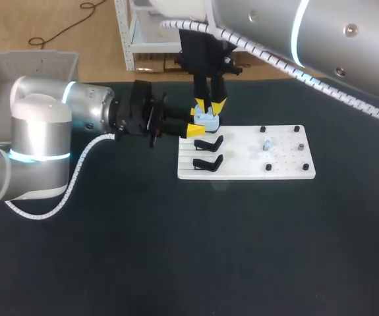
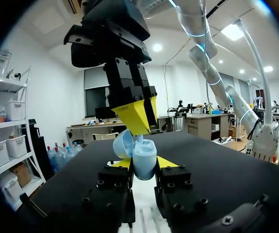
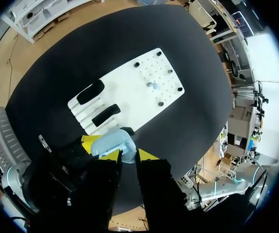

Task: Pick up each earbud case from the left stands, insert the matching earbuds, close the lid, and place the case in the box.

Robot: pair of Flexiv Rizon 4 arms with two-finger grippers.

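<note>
So the light blue earbud case (image 1: 207,120) is held just above the white board (image 1: 281,166), at the corner by the black stands (image 1: 209,143). The left hand (image 2: 144,163) is pinching it, one yellow tip on each flank.

The left wrist view is the one that really shows the lid flipped open and leaning off to one side. Can't make out what's inside the case from any angle.

The right hand (image 1: 209,106) hangs straight down right on top of the case. It's gripping something, most likely an earbud.

A small pale blue earbud (image 1: 267,145) lies loose in the middle of the board's pegged half.

The head and right wrist views show the grey slotted box (image 1: 28,66), off past the far left corner of the dark surface (image 1: 176,250) and well apart from the case. Its inside doesn't show.
</note>
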